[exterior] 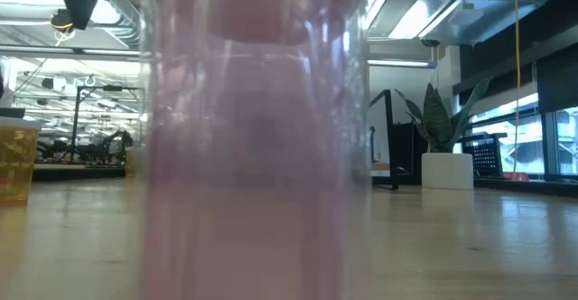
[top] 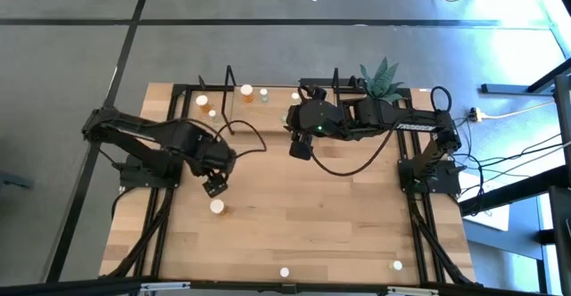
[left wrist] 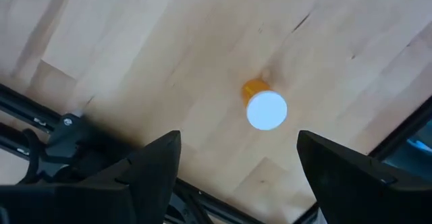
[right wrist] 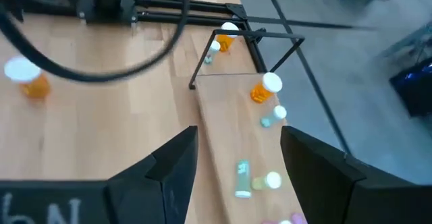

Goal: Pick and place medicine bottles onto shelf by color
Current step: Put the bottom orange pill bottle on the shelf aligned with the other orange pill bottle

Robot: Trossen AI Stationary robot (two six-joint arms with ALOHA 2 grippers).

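Note:
An orange medicine bottle point(left wrist: 265, 108) with a white cap stands upright on the table point(top: 217, 207). My left gripper point(left wrist: 236, 170) hangs open well above it, pointing down point(top: 214, 186); the bottle lies beyond its fingertips. The shelf point(right wrist: 219, 116) runs along the table's far edge point(top: 268, 102). On it are orange bottles point(right wrist: 266, 88) point(right wrist: 226, 38) and small green ones point(right wrist: 241, 177); some stand, some lie on their sides. My right gripper point(right wrist: 239, 150) is open, held high over the shelf's right part point(top: 299, 146), slanting down.
Two white-capped bottles point(top: 285, 272) point(top: 397, 265) stand near the table's front edge. A pinkish clear bottle point(exterior: 257, 137) fills the low view. A potted plant point(top: 384, 78) stands at the far right. A black cable point(top: 259, 140) loops over the table's middle.

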